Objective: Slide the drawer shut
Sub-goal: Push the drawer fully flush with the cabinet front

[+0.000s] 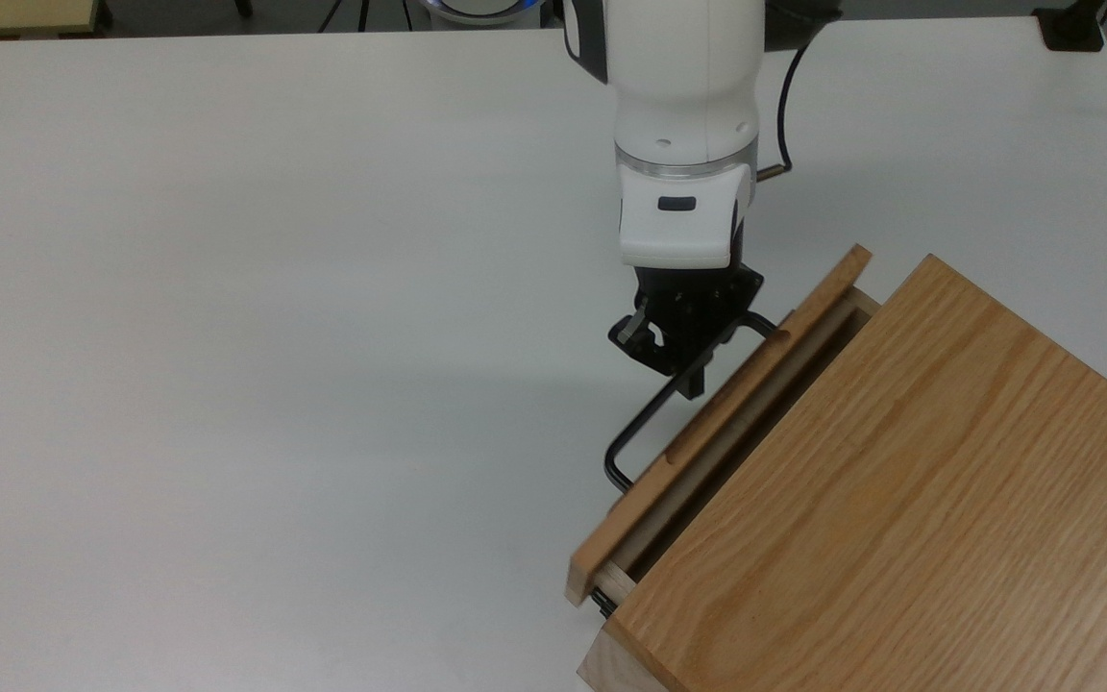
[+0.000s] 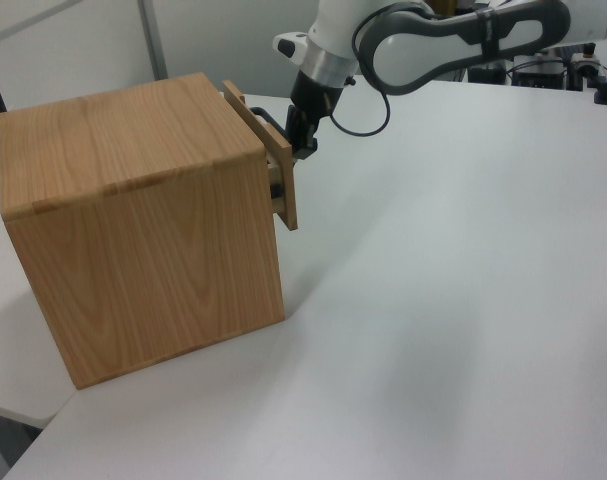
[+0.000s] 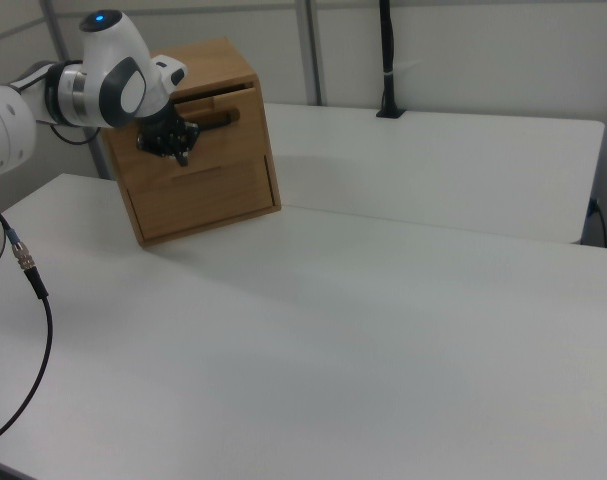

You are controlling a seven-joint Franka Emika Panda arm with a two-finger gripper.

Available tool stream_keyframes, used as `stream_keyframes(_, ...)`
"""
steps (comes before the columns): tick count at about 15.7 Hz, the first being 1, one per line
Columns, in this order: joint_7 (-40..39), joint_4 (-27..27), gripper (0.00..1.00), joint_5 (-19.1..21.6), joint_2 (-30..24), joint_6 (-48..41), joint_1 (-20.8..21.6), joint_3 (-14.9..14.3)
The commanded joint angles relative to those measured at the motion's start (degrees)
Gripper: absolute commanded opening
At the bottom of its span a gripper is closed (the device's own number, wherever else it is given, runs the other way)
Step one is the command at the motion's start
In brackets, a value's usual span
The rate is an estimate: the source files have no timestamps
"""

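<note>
The drawer point(image 1: 726, 423) sticks out of the oak casing point(image 1: 909, 500) by a narrow gap, with its front panel slanting across the top view. Its thin black handle point(image 1: 635, 432) runs along the panel's outer face. My gripper point(image 1: 690, 383) hangs from the white arm over the far half of the handle, its fingers shut on the bar. In the left view the gripper point(image 2: 301, 143) sits against the panel point(image 2: 275, 170) beside the casing point(image 2: 143, 220). The right view has the gripper point(image 3: 175, 147) in front of the drawer front point(image 3: 211, 112).
The casing stands near a corner of the white table point(image 1: 275, 336). A black cable point(image 1: 784, 106) trails from the arm's wrist. A black post base point(image 1: 1072, 27) sits at the far right corner in the top view.
</note>
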Motion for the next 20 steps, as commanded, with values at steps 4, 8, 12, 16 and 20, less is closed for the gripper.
stream_keyframes(4, 5.66, 2.14, 0.00, 1.07, 1.96, 7.95, 1.90, -0.31)
stream_keyframes(8, 5.67, 0.13, 0.00, 1.15, -1.01, 7.08, 2.07, -0.40)
stream_keyframes(12, 4.27, -9.69, 0.00, 1.51, -10.05, 1.65, 0.58, -0.05)
stream_keyframes(16, 0.92, -20.61, 0.02, 1.51, -22.53, -10.37, -3.45, 0.57)
stream_keyframes(20, 1.18, -21.32, 0.25, 1.33, -29.49, -29.27, -11.18, 0.48)
